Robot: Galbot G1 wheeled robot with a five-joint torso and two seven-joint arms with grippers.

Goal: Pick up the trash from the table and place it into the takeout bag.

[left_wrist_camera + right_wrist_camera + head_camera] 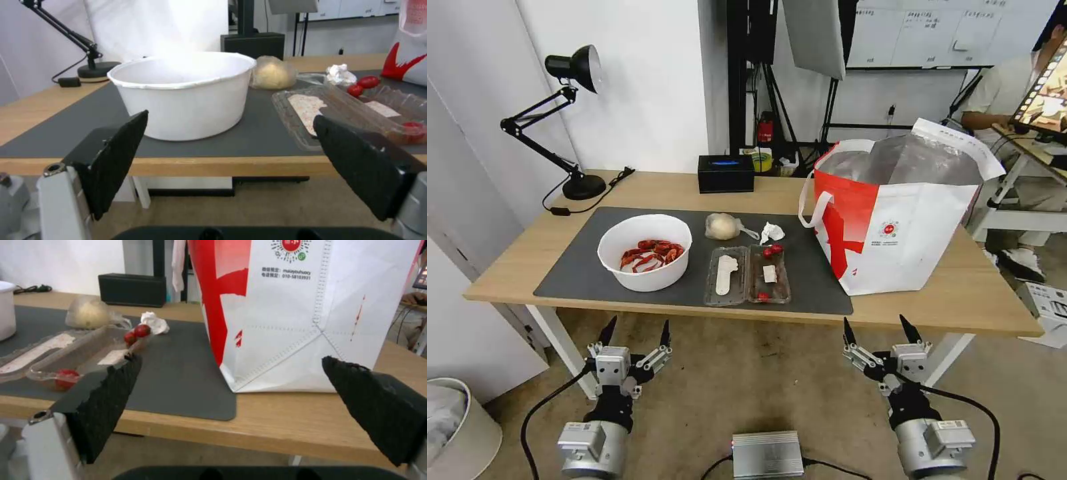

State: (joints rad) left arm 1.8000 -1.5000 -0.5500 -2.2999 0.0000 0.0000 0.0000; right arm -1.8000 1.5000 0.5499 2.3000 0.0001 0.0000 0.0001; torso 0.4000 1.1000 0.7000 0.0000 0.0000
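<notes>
While both the left gripper [635, 333] and right gripper [879, 331] hang spread and empty, the flimsy clear tray [748, 275] likely needs a rim grasp.

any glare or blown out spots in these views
Left wrist view: the white bowl has its inside and far rim washed out. Head view: the takeout bag's silver foil lining shines. Right wrist view: evenly lit, no strong glare.

Bowl [645, 252] left on mat [580, 267], hinged tray [748, 275] mid-mat, takeout bag [894, 220] right on table [974, 293]
</notes>
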